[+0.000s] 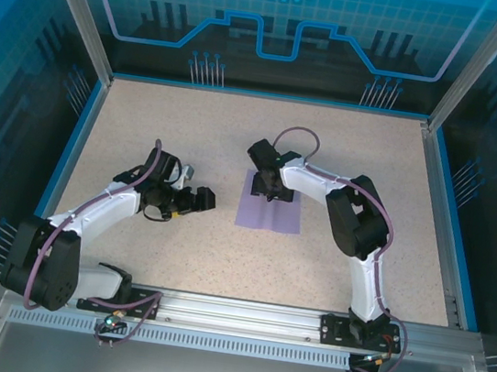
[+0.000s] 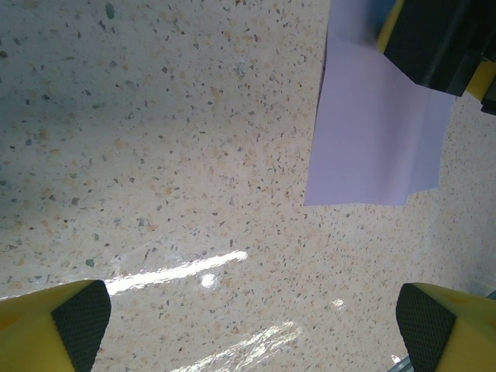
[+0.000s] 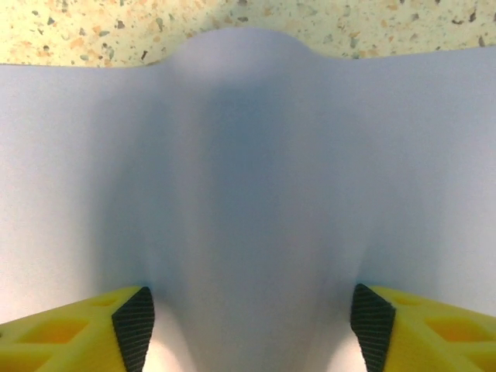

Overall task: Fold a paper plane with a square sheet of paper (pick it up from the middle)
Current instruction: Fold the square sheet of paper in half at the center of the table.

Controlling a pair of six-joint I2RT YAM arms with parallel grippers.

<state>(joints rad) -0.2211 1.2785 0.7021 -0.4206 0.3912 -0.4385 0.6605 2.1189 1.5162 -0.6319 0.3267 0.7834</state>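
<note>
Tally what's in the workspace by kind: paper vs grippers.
Lavender paper: 1, the square sheet of paper, humped up in the middle
Grippers: 2, left gripper beside the sheet, right gripper on the sheet
Total: 3
</note>
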